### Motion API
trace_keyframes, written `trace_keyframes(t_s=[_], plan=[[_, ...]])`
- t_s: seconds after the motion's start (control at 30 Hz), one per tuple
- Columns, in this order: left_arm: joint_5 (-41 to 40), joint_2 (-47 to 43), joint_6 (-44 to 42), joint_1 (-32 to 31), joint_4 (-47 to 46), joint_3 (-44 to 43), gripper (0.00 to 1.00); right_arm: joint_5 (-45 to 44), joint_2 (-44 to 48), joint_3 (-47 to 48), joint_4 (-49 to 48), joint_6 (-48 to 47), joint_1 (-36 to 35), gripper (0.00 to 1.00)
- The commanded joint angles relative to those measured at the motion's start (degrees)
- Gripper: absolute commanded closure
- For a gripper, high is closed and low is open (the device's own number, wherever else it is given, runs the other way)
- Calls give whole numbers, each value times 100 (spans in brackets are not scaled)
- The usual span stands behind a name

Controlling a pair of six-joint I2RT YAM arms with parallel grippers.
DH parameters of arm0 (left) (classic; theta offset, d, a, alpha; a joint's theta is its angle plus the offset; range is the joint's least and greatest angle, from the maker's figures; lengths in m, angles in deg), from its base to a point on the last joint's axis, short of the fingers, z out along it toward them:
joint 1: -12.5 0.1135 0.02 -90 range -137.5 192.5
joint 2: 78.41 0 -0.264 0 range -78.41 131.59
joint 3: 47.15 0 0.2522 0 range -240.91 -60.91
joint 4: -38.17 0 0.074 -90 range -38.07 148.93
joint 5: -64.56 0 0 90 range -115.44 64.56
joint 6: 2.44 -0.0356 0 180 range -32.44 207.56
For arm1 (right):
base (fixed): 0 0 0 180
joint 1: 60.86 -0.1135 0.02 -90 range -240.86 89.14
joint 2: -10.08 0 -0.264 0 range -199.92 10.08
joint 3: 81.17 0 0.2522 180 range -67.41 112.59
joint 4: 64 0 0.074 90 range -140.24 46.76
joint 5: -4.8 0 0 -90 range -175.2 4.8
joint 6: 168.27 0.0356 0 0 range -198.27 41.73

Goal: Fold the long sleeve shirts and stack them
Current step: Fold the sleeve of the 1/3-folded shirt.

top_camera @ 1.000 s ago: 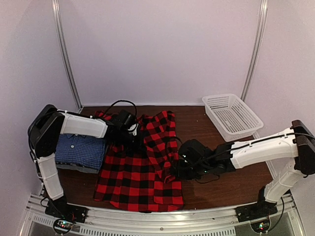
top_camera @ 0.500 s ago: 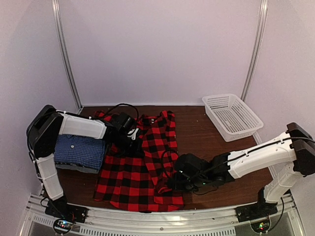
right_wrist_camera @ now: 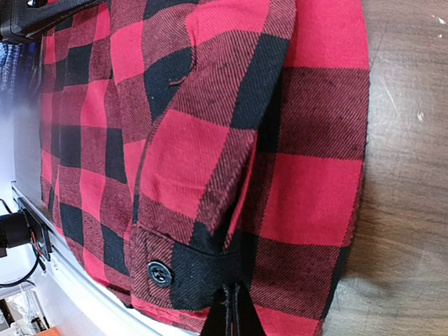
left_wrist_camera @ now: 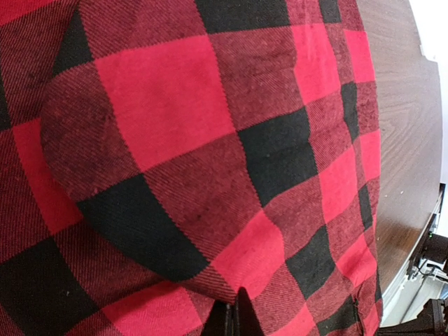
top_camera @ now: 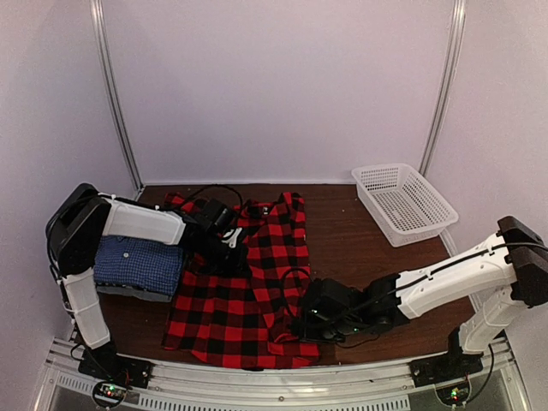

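**Two robot arms pinch a red plaid shirt mid-fold on a wooden bench**

Seen from above, a red-and-black plaid shirt point(top_camera: 231, 300) lies spread on the dark bench point(top_camera: 368, 257). It runs from the centre toward 7 o'clock, with its collar at the far end. Its right side is doubled over into a long strip running from collar to hem.

At 9 o'clock a blue checked shirt point(top_camera: 141, 261) sits folded, with a grey shirt point(top_camera: 128, 294) showing under its near edge. A white mesh basket point(top_camera: 375, 210) stands well apart at 2 o'clock.

The left hand point(left_wrist_camera: 238, 311) rests on the plaid shirt's upper part, near its 11 o'clock. Its fingers are pressed together on a raised bulge of plaid cloth. The right hand point(right_wrist_camera: 234, 308) is at the shirt's 5 o'clock corner. Its fingers are likewise closed, nipping a dark edge band just beside a black button point(right_wrist_camera: 159, 273).

The step in hand looks like laying the side panel over lengthwise. To do it well, both hands should travel together so the held edge stays taut and parallel to the shirt's centre line. They should also lift enough that the lower layer is not dragged. Each hand should let go only once the strip lies flat and unwrinkled.
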Motion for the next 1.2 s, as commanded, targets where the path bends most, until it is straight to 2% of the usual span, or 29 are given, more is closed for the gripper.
trace_keyframes(t_s=[0.0, 0.17, 0.33, 0.43, 0.5, 0.73, 1.17], plan=[[33, -165, -103, -27, -169, 57, 100, -169, 74, -64, 64, 153, -131, 100], [40, -137, -112, -35, -175, 57, 100, -274, 209, -26, 287, 150, -173, 94], [74, -122, -140, -37, -171, 66, 100, -557, 426, 203, 803, 50, -172, 68], [70, -123, -140, -37, -175, 66, 100, -780, 415, 532, 1064, -125, -160, 62], [42, -133, -139, -37, -164, 58, 100, -824, 326, 682, 1036, -326, -75, 63], [-362, -267, -165, -29, 46, 1, 89, -645, -258, 1195, 672, -897, 210, 83], [-704, -574, -260, 5, 303, -23, 82, -76, -680, 455, -304, -699, 214, 88]])
